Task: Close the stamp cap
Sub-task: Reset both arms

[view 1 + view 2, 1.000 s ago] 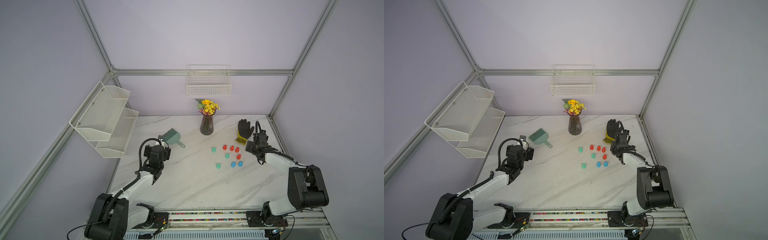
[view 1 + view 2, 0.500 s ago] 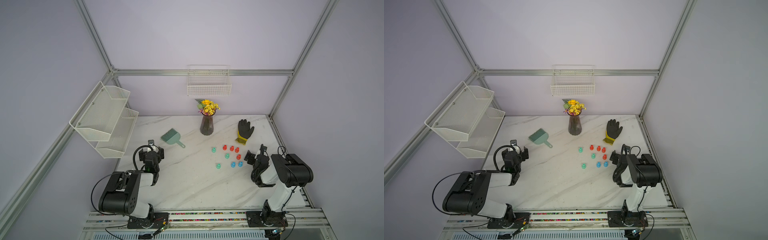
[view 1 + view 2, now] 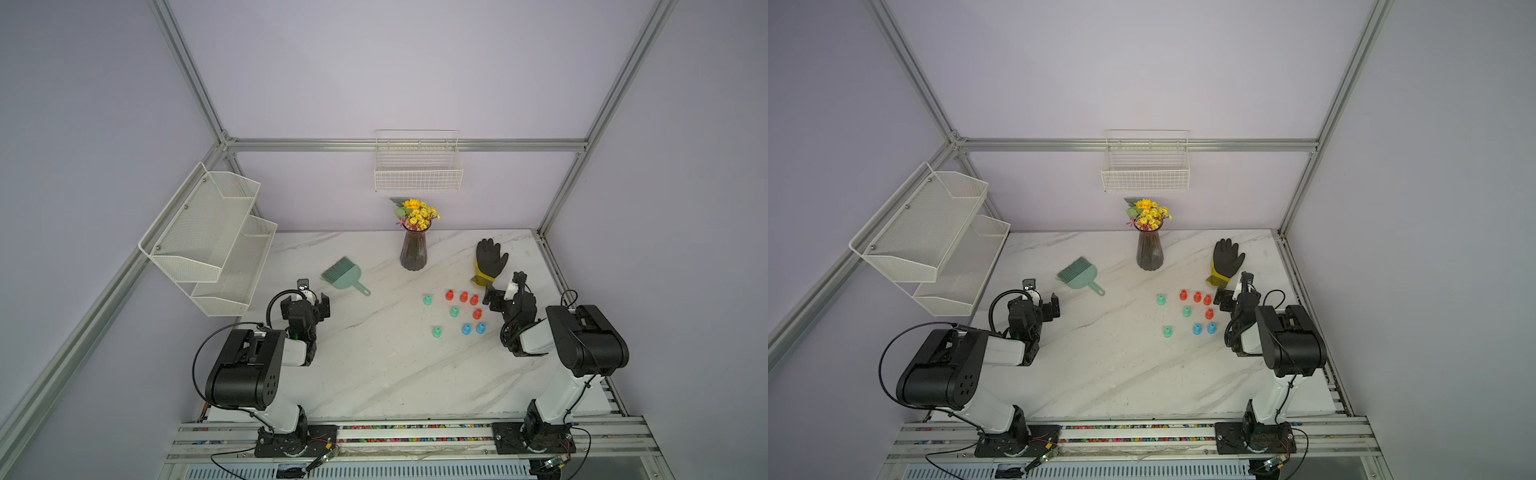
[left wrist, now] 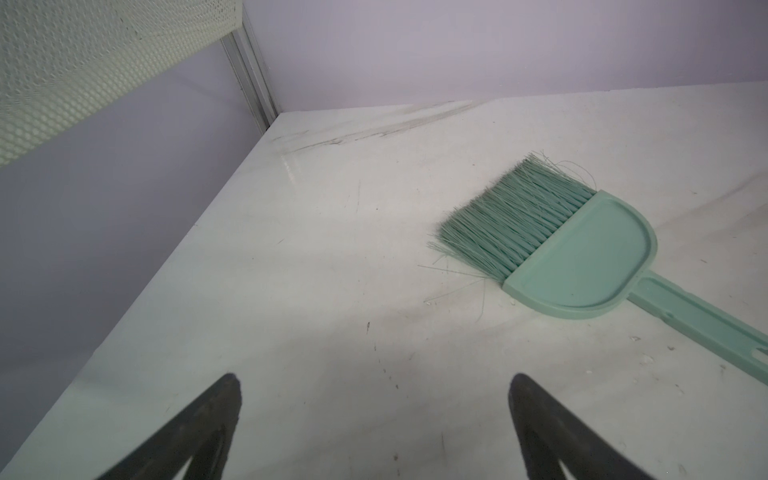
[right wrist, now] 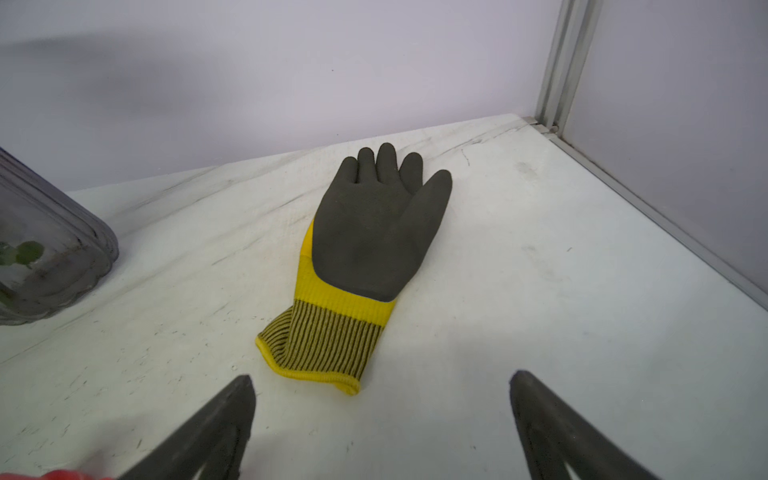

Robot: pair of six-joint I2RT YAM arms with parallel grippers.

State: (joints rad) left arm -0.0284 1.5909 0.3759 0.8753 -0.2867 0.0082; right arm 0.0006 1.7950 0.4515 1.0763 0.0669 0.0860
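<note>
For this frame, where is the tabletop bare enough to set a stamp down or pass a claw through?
Bare: the wide strip of table along the near edge; the middle, between the brush and the stamps; the far corner behind the brush, left of the vase. Crowded: the stamps, hemmed by the right claw and the glove.

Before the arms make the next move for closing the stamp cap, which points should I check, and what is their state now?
1. Left gripper open and empty: ok.
2. Right gripper open and empty: ok.
3. Stamps stand close beside the right gripper: ok.
4. Open stamp and its cap identified: cannot tell, too small in both top views.
5. Glove not between the right gripper and the stamps: ok.
</note>
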